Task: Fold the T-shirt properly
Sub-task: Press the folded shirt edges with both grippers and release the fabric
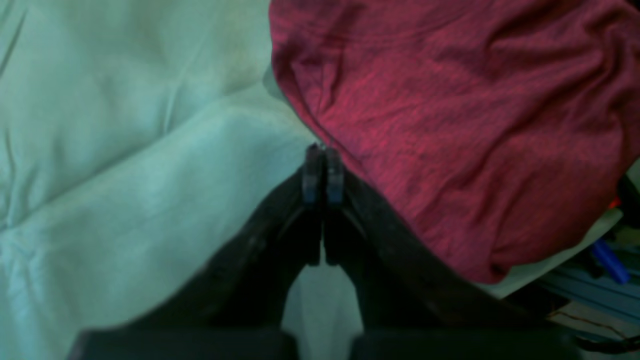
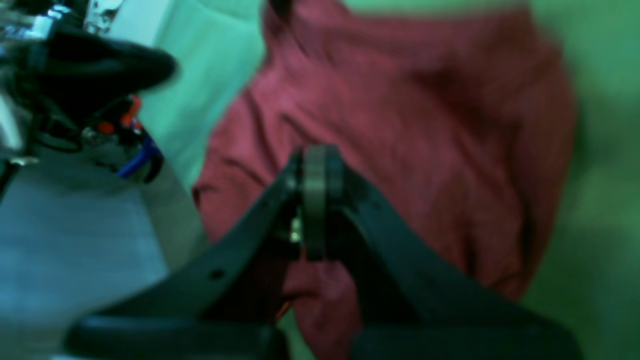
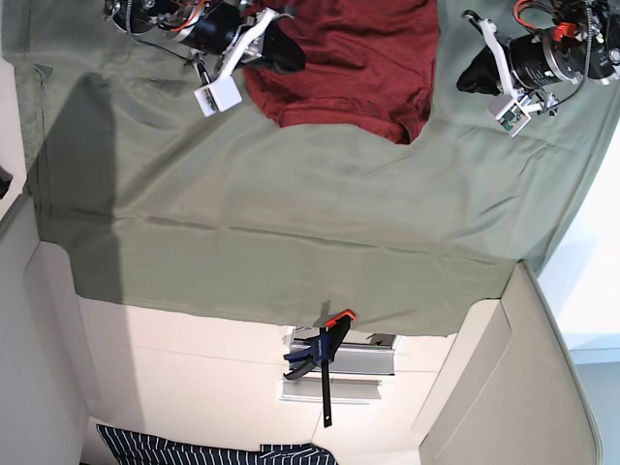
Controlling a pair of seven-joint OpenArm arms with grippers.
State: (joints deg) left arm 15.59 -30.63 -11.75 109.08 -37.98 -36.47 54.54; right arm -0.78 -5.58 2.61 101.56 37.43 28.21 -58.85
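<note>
The dark red T-shirt (image 3: 349, 58) lies folded into a compact, wrinkled block at the far edge of the green cloth (image 3: 291, 223). In the left wrist view my left gripper (image 1: 322, 150) is shut with nothing between its fingers, its tips just off the edge of the shirt (image 1: 450, 125) over the cloth. From above, the left gripper (image 3: 475, 73) sits right of the shirt. My right gripper (image 2: 316, 155) is shut and hovers over the shirt (image 2: 400, 125); the blurred view shows no fabric between its fingers. In the base view the right gripper (image 3: 283, 55) overlaps the shirt's left edge.
The green cloth (image 1: 125, 175) covers the table with long creases. An orange-and-black clamp (image 3: 325, 354) pins the cloth at the near edge. Striped fabric (image 3: 194, 453) lies below the table. Cables and arm hardware (image 2: 90, 75) crowd the far left corner.
</note>
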